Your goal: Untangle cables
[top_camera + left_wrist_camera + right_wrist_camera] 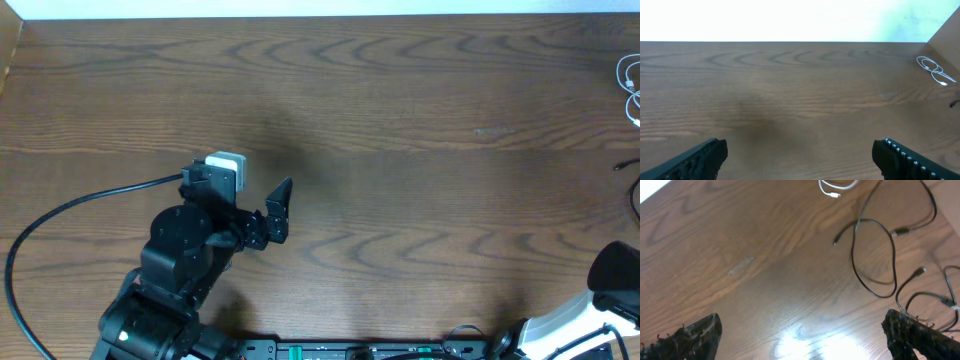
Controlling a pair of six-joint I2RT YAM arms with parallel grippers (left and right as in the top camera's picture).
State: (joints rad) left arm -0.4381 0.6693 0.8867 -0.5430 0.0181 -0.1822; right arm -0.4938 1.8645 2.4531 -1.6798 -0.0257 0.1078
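Note:
The white cable (836,189) lies coiled at the table's far right edge (628,85), small in the left wrist view (935,69). Next to it the black cable (875,255) sprawls in loose loops with its plug ends free, and only a sliver of it shows from overhead (633,192). Within the right wrist view the two cords do not cross. My right gripper (802,340) hovers open over bare wood just left of the black loops. My left gripper (284,212) (800,157) is open and empty over the table's left half, far from both cords.
The wooden table (400,120) has a pale wall along its back edge. A thick black wire (60,215) runs from the left arm across the left side. The right arm's base (600,295) sits at the lower right corner.

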